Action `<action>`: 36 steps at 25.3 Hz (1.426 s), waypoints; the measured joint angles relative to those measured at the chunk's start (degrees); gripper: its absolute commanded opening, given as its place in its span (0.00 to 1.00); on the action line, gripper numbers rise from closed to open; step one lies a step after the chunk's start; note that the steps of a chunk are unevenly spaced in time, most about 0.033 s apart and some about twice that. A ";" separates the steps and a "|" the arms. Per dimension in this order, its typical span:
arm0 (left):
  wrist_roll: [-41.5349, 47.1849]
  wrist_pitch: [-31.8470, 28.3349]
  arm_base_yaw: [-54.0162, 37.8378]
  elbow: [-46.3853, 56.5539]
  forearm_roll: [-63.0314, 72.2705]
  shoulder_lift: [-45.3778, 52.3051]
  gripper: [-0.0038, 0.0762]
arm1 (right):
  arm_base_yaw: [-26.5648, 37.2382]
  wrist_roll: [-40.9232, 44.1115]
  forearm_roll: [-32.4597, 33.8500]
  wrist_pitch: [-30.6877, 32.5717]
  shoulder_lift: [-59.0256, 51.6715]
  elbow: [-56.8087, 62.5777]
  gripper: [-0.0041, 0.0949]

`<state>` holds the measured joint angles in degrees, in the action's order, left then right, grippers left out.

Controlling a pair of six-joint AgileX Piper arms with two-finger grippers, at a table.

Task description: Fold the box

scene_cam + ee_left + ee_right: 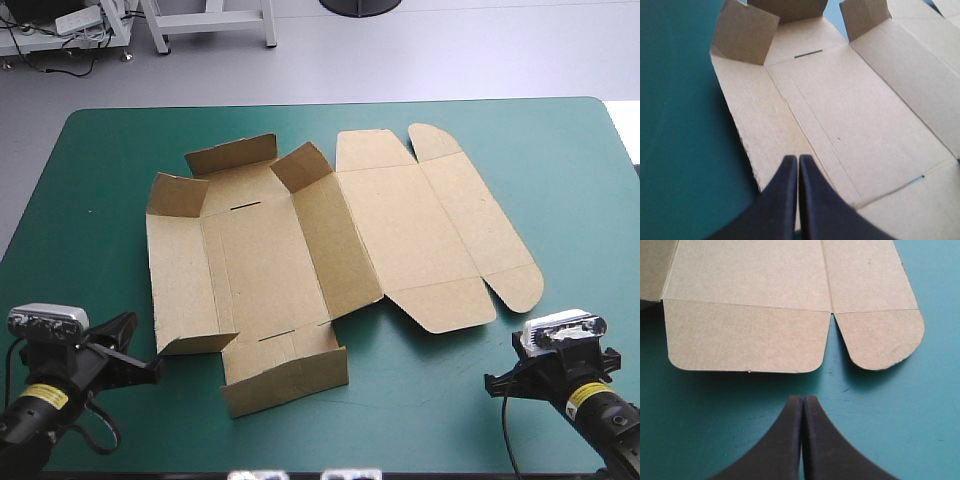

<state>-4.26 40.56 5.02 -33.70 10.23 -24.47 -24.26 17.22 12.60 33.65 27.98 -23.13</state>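
Note:
The brown box [330, 250] lies opened out in the middle of the teal-green table, its left half with short walls and flaps partly raised, its right half, the lid panel with rounded flaps, lying flat. My left gripper [798, 159] is shut and empty, its tip over bare cover just left of the box's near-left corner. My right gripper [803, 399] is shut and empty, over bare cover just short of the lid's near flaps [745, 337]. In the high view the left arm [60, 375] sits at the near left and the right arm [565, 365] at the near right.
Teal-green cover [560, 170] runs bare around the box, widest to the right and along the near edge. The table's far edge [330, 103] lies just beyond the box's far flaps.

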 measured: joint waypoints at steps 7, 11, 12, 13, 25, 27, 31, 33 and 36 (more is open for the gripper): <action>0.00 -0.05 0.00 -12.87 -0.68 -13.12 0.04 | 0.00 0.00 0.00 0.00 0.00 0.00 0.02; 0.00 0.01 0.00 -19.16 -1.44 -21.88 0.04 | 0.00 0.00 0.00 0.00 0.00 0.00 0.02; 0.00 0.07 0.00 -20.65 -1.49 -24.22 0.04 | 0.00 0.00 0.00 0.00 0.00 0.00 0.02; 0.00 0.07 0.00 -22.06 -1.51 -26.92 0.04 | 0.00 0.00 0.00 0.00 0.00 0.00 0.02; -0.98 9.70 -13.37 -32.50 -1.68 -47.44 0.04 | 0.00 0.00 0.00 0.00 0.00 0.00 0.02; -2.46 12.97 -15.99 -32.55 -0.77 -48.00 0.04 | 0.00 0.00 0.00 0.00 0.00 0.00 0.02; -3.64 20.53 -17.87 -32.67 0.14 -48.72 0.04 | 0.00 0.00 0.00 0.00 0.00 0.00 0.02; -4.10 24.04 -17.87 -32.67 0.45 -49.66 0.04 | 0.00 0.00 0.00 0.00 0.00 0.02 0.02; -4.34 26.03 -17.87 -32.67 1.34 -50.67 0.05 | 0.00 0.00 0.00 0.00 0.00 0.02 0.02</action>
<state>-8.60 66.59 -12.85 -66.37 11.57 -75.14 -24.26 17.22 12.60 33.65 27.98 -23.11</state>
